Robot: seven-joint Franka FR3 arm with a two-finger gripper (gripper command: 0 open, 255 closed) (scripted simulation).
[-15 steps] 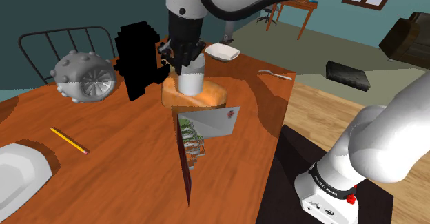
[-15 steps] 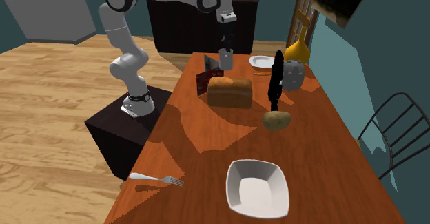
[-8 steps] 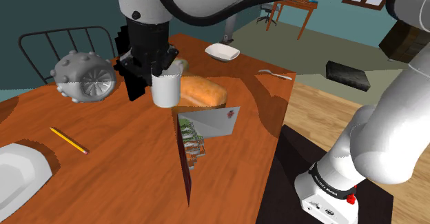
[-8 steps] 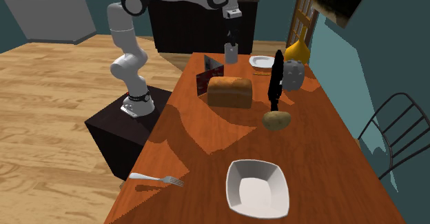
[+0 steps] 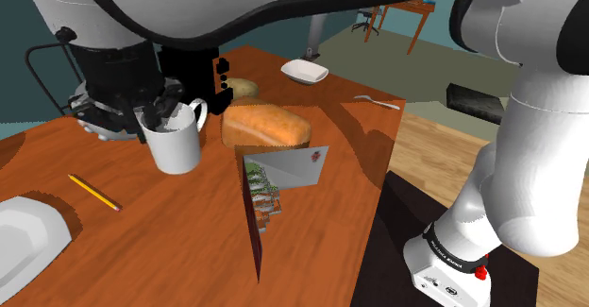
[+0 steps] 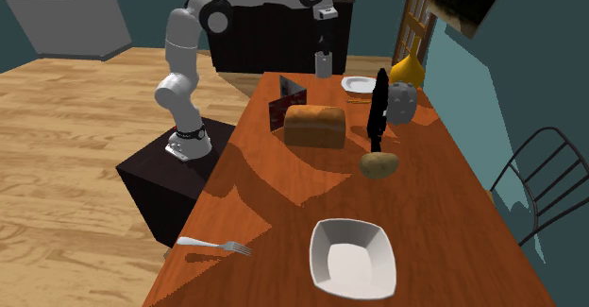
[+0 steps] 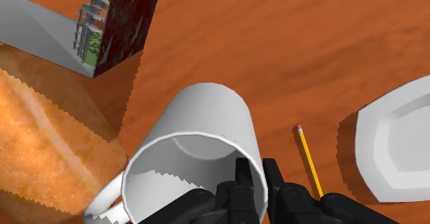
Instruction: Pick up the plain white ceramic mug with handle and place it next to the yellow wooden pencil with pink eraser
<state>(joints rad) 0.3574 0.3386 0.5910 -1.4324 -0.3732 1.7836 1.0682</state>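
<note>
Your black gripper (image 7: 256, 180) was pinching the white mug (image 7: 207, 129) by its rim. One finger was inside the cup and the other was outside, with the cup's wall squeezed between them. You held the mug up in the air, above the brown table (image 5: 189, 253), and it was not touching the top. In the wrist view the mug was tipped a bit, so you could look into its open mouth, and its handle (image 7: 103, 203) stuck out on the side away from the fingers. In the shoulder view the gripper (image 5: 151, 116) was on top of the mug (image 5: 177, 149), and the handle pointed toward the loaf of bread (image 5: 267, 124). The yellow pencil (image 5: 94, 192) lay flat on the table, near the mug but not under it, toward the shoulder view's lower left. In the wrist view you could see the pencil (image 7: 308, 162) with its pink end, lying between the mug and a white dish (image 7: 396, 147). The loaf (image 7: 41, 140) was on the mug's other side, and a book (image 7: 117, 23) stood open on the table just beside the bread. In the second exterior view the gripper (image 6: 322, 48) and the mug (image 6: 324, 66) hung over the far end of the table, beyond the loaf (image 6: 315, 126). A tall black blocky thing (image 6: 378, 111), a grey bumpy thing (image 6: 401, 102) and a potato (image 6: 378, 164) also sat on the table there.
</note>
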